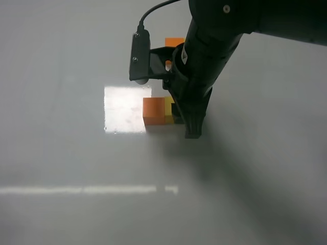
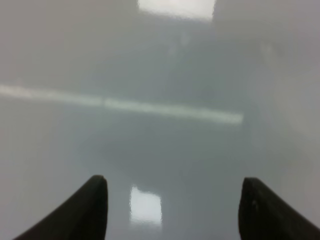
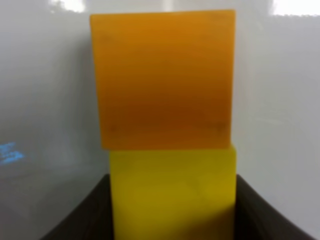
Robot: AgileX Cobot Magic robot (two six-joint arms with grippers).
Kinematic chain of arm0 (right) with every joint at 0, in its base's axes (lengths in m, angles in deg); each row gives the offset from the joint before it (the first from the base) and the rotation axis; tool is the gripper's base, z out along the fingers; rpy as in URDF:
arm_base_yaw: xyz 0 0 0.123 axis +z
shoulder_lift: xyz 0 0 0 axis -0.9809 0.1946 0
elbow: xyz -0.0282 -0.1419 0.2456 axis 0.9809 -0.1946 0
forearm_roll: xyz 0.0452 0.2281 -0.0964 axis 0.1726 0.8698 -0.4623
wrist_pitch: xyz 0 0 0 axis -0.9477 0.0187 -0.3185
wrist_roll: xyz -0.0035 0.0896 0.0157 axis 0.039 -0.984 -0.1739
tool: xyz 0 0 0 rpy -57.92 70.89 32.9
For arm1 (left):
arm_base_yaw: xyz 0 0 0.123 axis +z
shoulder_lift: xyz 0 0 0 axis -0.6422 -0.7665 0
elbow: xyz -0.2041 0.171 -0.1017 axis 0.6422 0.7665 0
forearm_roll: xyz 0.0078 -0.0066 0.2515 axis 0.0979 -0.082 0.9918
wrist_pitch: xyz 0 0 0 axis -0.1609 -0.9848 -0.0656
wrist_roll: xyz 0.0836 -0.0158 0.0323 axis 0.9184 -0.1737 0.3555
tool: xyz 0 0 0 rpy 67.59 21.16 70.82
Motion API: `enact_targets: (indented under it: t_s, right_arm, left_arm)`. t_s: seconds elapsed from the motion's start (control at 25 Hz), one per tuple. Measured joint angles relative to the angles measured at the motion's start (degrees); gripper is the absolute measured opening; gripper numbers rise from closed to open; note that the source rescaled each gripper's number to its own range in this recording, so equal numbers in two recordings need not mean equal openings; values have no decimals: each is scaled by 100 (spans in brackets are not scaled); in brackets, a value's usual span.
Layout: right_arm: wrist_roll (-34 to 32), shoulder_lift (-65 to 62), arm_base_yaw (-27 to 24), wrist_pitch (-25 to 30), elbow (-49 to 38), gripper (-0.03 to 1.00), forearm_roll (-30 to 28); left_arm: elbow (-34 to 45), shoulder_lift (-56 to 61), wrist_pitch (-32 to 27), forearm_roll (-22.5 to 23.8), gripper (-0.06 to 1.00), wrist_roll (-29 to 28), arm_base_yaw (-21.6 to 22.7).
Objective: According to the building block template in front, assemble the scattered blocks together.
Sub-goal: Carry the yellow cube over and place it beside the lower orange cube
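The scattered orange cube and yellow cube sit side by side on the grey table, faces touching. My right gripper reaches down from the upper right and is shut on the yellow cube, with a dark finger on each side of it. The orange cube lies flush against its far face. The template's orange end shows behind the arm; its yellow part is hidden. My left gripper is open and empty over bare table, out of the exterior high view.
The right arm's wrist camera housing with its cable hangs just above and left of the cubes. A bright glare patch lies on the table left of the orange cube. A light strip reflects nearer the front.
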Motion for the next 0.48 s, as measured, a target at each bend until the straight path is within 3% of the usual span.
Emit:
enact_targets:
  t_s: [0.48]
  right_arm:
    - [-124,2,4,-14,0,0,86]
  left_arm:
    - [0,0,0,0,43,0,0]
